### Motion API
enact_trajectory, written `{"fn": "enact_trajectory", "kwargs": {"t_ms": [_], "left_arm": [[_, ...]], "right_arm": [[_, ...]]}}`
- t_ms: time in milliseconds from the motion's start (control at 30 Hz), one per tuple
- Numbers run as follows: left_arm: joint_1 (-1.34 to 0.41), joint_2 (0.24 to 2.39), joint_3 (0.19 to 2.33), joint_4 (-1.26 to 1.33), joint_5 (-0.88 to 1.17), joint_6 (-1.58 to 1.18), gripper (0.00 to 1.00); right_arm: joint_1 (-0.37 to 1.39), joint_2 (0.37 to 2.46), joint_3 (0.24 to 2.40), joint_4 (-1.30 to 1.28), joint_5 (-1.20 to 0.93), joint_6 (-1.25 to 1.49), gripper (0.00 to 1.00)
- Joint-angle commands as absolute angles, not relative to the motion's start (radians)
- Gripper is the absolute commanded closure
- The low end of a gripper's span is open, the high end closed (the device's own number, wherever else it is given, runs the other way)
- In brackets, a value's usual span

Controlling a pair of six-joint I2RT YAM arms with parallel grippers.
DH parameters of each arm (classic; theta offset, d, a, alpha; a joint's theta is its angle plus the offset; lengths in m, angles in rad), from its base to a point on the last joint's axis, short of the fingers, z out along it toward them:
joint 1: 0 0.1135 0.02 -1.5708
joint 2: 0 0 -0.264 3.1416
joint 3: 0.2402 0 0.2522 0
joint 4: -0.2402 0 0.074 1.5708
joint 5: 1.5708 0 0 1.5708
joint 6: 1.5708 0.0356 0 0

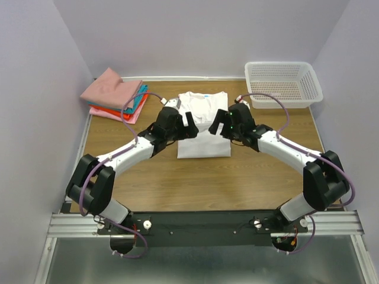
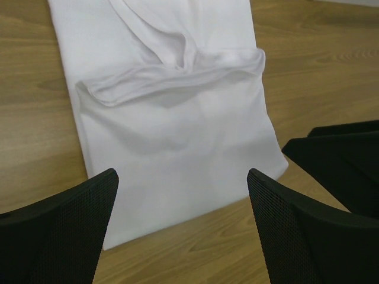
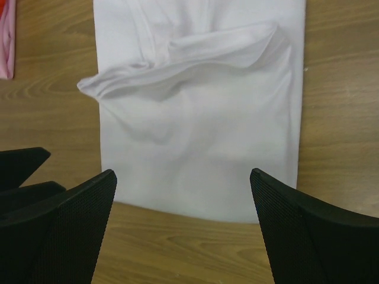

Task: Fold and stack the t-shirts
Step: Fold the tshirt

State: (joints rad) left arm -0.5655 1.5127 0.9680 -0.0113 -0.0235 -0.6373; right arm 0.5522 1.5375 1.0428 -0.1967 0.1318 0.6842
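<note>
A white t-shirt (image 1: 203, 144) lies folded into a narrow strip in the middle of the table, its lower part doubled back up over itself, with a small blue neck label at the far end. It also shows in the left wrist view (image 2: 177, 148) and in the right wrist view (image 3: 201, 142). My left gripper (image 1: 190, 128) hovers over its left edge, open and empty (image 2: 183, 201). My right gripper (image 1: 218, 127) hovers over its right edge, open and empty (image 3: 183, 201). A stack of folded t-shirts (image 1: 115, 94), dusty pink on top of teal, orange-red and light pink, sits at the far left.
A white perforated plastic basket (image 1: 283, 83) stands at the far right corner. Grey walls close in the table on the left, back and right. The arm bases sit on a metal rail (image 1: 201, 225) at the near edge.
</note>
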Motion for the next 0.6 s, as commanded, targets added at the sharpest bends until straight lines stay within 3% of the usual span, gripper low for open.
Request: {"fn": "enact_trajectory", "kwargs": {"t_ms": [0, 367, 567], "left_arm": [[-0.584, 1.509, 0.894, 0.076, 0.081, -0.663, 0.03], [-0.600, 1.635, 0.778, 0.213, 0.212, -0.681, 0.03], [-0.624, 1.615, 0.660, 0.224, 0.183, -0.706, 0.03]], "right_arm": [[0.551, 1.554, 0.969, -0.126, -0.041, 0.712, 0.00], [0.551, 1.637, 0.845, -0.104, -0.020, 0.804, 0.00], [0.551, 1.608, 0.710, -0.078, -0.048, 0.838, 0.00]]}}
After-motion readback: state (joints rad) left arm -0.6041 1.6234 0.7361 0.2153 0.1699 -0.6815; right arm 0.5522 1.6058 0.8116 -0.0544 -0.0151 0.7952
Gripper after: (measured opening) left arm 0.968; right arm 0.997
